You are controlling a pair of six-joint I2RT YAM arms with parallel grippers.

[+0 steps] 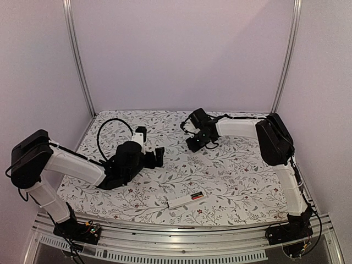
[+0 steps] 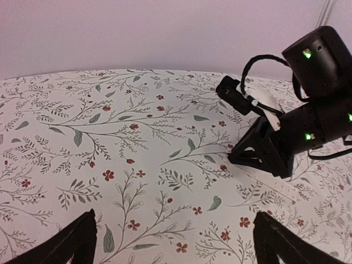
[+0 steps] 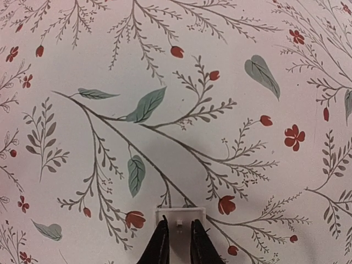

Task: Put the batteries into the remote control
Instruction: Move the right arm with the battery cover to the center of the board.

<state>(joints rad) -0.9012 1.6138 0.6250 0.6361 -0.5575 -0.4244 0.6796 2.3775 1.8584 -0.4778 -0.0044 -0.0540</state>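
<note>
The remote control (image 1: 181, 201) is a slim white bar lying near the table's front edge. The batteries (image 1: 197, 196), one black and one red, show side by side at its right end. My right gripper (image 1: 199, 144) is far from it at the back middle. In the right wrist view my right gripper (image 3: 177, 226) is almost shut, its tips resting on the end of the thin white cover strip (image 3: 180, 213), not around it. The strip also shows in the left wrist view (image 2: 278, 186). My left gripper (image 1: 158, 157) is open and empty over the cloth (image 2: 179, 247).
A floral cloth (image 1: 231, 170) covers the table. Metal frame posts (image 1: 77, 60) stand at the back corners before pale walls. A metal rail (image 1: 181, 234) runs along the near edge by the arm bases.
</note>
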